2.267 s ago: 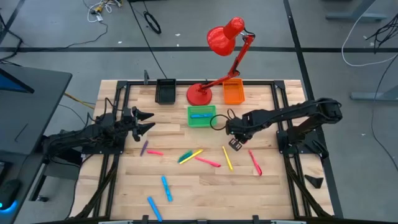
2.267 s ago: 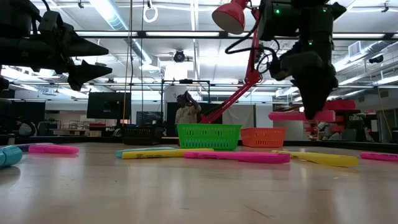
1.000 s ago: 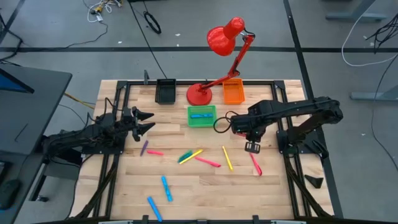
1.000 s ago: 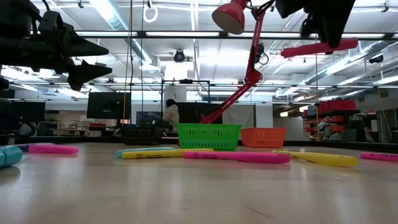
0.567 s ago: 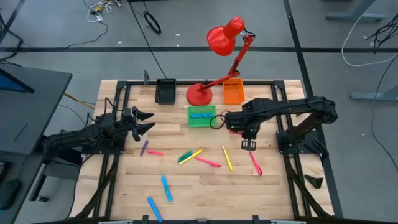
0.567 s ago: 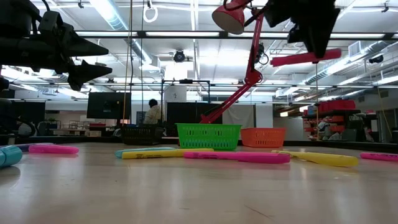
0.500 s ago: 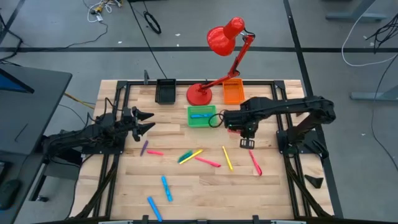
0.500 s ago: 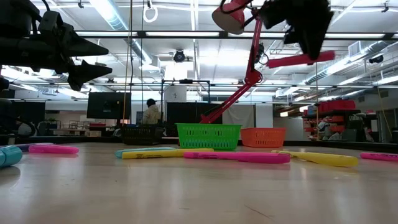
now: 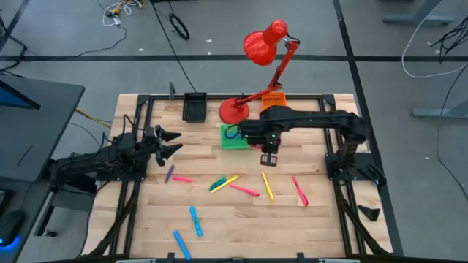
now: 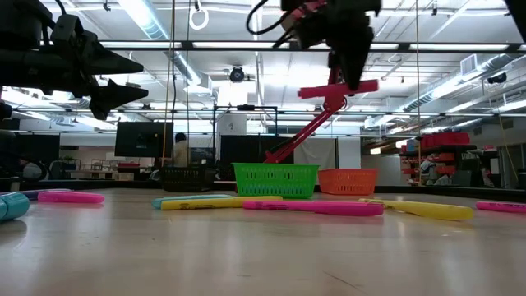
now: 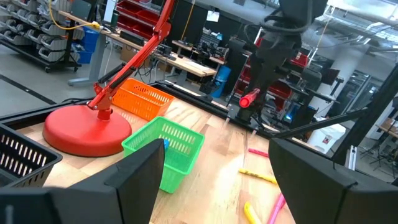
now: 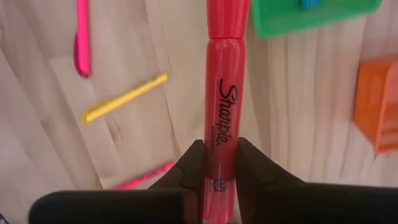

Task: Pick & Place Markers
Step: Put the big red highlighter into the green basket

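My right gripper [image 9: 268, 155] hovers just right of the green bin [image 9: 235, 137], shut on a red marker [image 10: 337, 88]. A blue marker [image 9: 235, 135] lies inside that bin. Loose on the table lie other markers: a purple [image 9: 170, 173], pinks [image 9: 245, 189] [image 9: 300, 191], a yellow [image 9: 268, 185], a green-yellow [image 9: 223, 183] and blues [image 9: 195, 220]. My left gripper [image 9: 172, 142] waits open above the table's left side, holding nothing. My right gripper pinches the red marker's barrel [image 12: 219, 163] between its two fingers [image 12: 191, 168], closer to one end than the middle. The fingers come from above, pointing down, across the marker. It is lifted clear of the table and sits level [image 10: 337, 88].
The red lamp's base [image 9: 235, 111] stands behind the green bin, its arm reaching up over the far edge. An orange bin [image 9: 274, 107] and a black bin [image 9: 194, 107] sit along the far edge. A person [image 10: 179, 150] moves in the room behind.
My right gripper has carried the red marker toward the table's left and far edge, from near the far end of the yellow marker to beside the green bin. It stayed shut and the marker stayed level. The person in the background walked left.
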Motion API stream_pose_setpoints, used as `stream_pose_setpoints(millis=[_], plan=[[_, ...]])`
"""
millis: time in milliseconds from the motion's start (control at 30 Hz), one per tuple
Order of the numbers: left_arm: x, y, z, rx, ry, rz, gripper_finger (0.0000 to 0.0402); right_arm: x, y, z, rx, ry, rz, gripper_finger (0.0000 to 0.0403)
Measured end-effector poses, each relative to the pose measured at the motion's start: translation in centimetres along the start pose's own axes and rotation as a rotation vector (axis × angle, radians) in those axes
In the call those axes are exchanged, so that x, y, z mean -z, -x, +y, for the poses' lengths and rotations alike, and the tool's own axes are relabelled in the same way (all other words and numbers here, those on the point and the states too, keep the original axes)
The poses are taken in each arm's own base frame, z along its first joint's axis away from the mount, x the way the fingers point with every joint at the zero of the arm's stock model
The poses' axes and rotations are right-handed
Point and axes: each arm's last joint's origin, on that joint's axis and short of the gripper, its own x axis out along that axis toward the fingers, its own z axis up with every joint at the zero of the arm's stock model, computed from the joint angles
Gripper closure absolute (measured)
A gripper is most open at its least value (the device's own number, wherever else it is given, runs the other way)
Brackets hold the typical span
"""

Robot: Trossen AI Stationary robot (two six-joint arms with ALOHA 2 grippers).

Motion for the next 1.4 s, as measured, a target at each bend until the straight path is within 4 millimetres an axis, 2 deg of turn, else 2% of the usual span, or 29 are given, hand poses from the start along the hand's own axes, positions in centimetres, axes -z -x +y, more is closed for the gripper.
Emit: stream_pose_setpoints(millis=[233,467,967,1400], plan=[[0.0,0.0,0.0,0.000,0.000,0.000,0.0106,-3.0,-0.7,-1.1,-0.008,0.028,-0.007,0.0355],[0.0,0.0,0.0,0.000,0.000,0.000,0.0106,-5.0,-1.2,-2.5,-0.006,0.060,-0.011,0.0355],[0.0,0.0,0.0,0.000,0.000,0.000,0.0106,-6.5,-1.4,-5.8,0.038,0.105,-0.031,0.0355],[0.0,0.0,0.0,0.000,0.000,0.000,0.0106,-7.2,-1.4,-6.6,0.053,0.135,-0.097,0.0356]])
